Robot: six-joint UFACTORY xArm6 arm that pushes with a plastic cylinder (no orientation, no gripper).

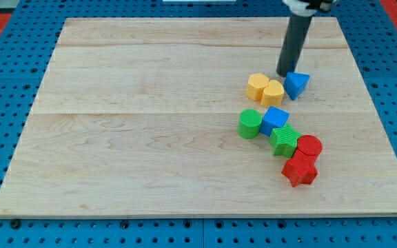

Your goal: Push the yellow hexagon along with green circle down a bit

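The yellow hexagon (257, 86) lies right of the board's centre, touching a yellow heart-shaped block (273, 92) on its right. The green circle (249, 124) stands just below them, apart from the hexagon. My tip (283, 74) rests on the board just above the yellow heart and up-right of the hexagon, touching the left side of a blue triangle (296, 84). The rod rises to the view's top.
A blue cube (274, 120) touches the green circle's right side. Below-right of it lie a green star-shaped block (285, 140), a red circle (309, 147) and a red star (300, 170). The wooden board (150, 138) sits on a blue pegboard.
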